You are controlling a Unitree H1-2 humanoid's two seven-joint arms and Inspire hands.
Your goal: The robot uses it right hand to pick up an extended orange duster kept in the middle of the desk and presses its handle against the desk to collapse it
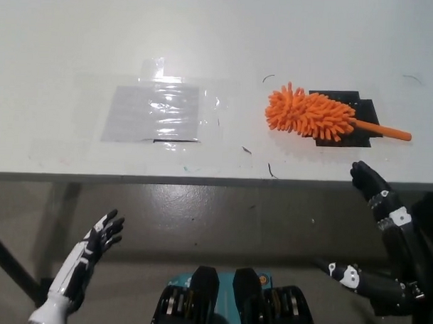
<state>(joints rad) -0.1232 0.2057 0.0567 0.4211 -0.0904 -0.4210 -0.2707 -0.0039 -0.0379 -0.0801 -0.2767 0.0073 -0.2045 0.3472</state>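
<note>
The left hand point(100, 237), at about 7 o'clock in the head view, has slim dark fingers with pale segments along them. They join a narrow palm that blends into a smooth white forearm, which widens towards a rounded white end at the picture's bottom edge. The right hand point(384, 246), at about 4 o'clock, is black and blocky, built from jointed segments. Small white and silver patches mark the segments, and 1 rounded white piece sits on a lower finger.
</note>
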